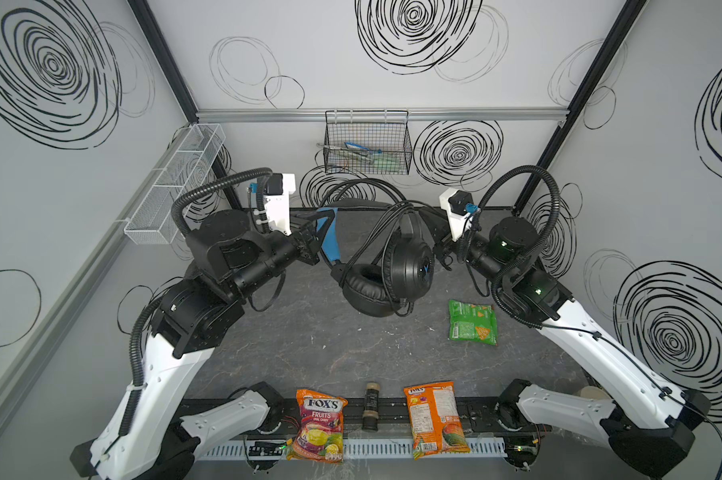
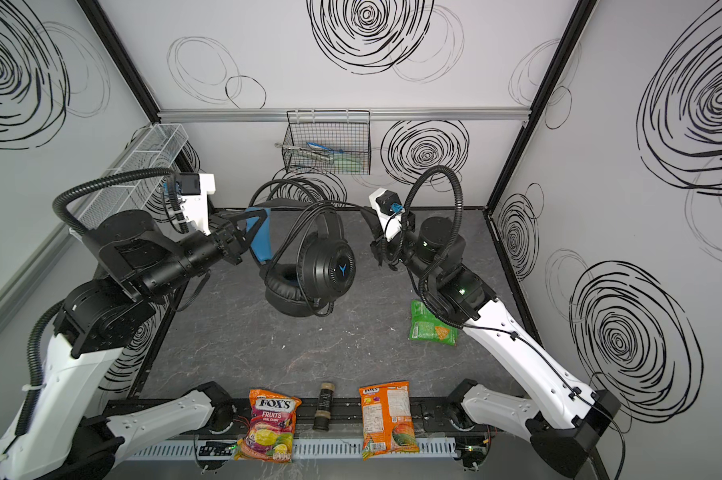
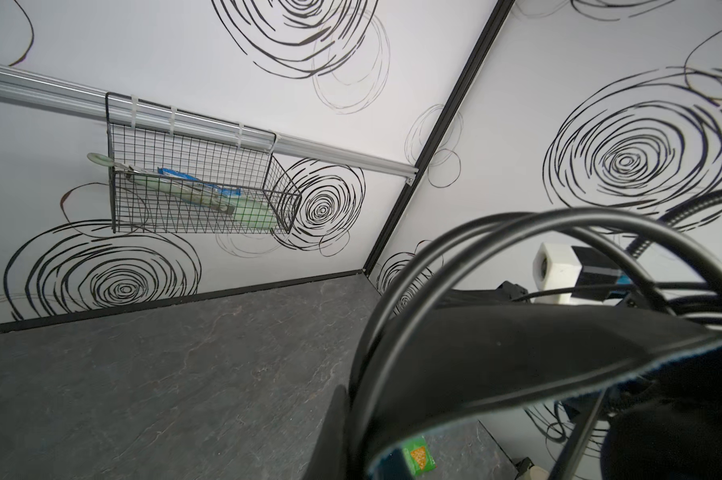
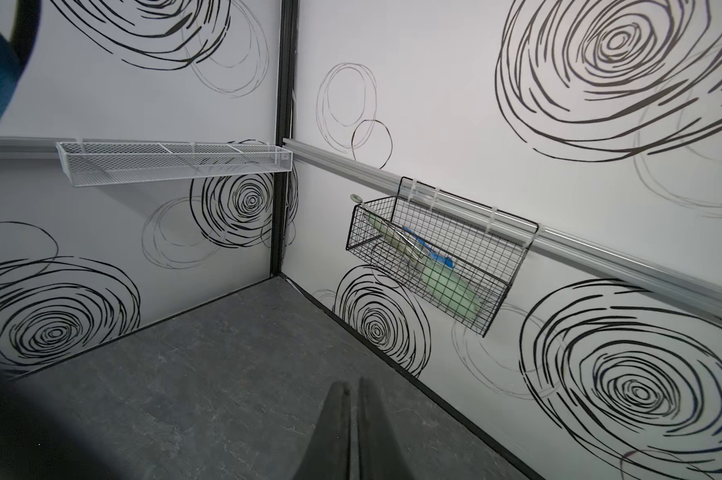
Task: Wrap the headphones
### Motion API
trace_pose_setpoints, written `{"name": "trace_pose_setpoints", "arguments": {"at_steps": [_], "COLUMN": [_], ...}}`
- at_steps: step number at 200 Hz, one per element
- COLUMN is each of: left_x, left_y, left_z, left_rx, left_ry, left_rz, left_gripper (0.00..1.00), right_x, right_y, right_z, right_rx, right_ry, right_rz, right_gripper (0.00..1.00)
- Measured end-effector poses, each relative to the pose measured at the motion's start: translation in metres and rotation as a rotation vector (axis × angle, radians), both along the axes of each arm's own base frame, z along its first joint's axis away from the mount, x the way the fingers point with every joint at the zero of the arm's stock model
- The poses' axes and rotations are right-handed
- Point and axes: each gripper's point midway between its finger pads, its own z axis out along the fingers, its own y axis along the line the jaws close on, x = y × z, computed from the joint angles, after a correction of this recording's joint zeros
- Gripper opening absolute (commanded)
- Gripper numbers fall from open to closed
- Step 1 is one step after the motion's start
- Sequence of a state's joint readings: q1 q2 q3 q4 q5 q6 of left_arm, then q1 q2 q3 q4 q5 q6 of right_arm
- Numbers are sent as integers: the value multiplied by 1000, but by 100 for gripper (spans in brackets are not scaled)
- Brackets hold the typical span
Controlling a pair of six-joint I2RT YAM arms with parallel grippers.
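both top views: left jaws clamp headphones (image 1: 409, 270); only right wrist view shows right jaws closed, empty.

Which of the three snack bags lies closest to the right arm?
The green bag, alone mid-table beside the right arm. The Fox's candy bag and the orange bag lie at the front edge.

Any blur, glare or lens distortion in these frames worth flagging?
Left wrist view: the headphones sit close to the lens, soft-edged. Right wrist view: the right pincer is blurred, walls sharp. Both top views: even light, no glare, corner posts splayed by the wide lens.
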State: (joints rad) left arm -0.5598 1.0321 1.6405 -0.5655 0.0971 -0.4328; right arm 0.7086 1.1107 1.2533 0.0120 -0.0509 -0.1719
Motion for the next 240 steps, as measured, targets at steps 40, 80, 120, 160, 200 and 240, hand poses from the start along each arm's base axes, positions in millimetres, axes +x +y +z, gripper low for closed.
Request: {"name": "trace_pose_setpoints", "arguments": {"at_steps": [40, 80, 120, 160, 200, 240], "left_x": [3, 8, 15, 20, 20, 19], "left_y": [-4, -8, -7, -7, -7, -8], "left_z": [16, 22, 27, 37, 49, 49], "left_rx": [-132, -180, -236, -308, -357, -364], "left_ry": [-4, 7, 25, 41, 30, 35], "left_rz": [-2, -1, 22, 34, 32, 29], "left_gripper": [0, 0, 0, 0, 0, 0], "right_x": [-9, -11, -21, -34, -38, -44], "right_y": [10, 25, 40, 49, 57, 67], "right_z": [13, 12, 14, 20, 20, 19], "right_rx": [97, 136, 174, 217, 238, 247], "right_ry": [12, 40, 63, 66, 82, 96], "right_rz": [88, 154, 227, 296, 338, 381], "right_gripper": [13, 11, 19, 22, 18, 15]}}
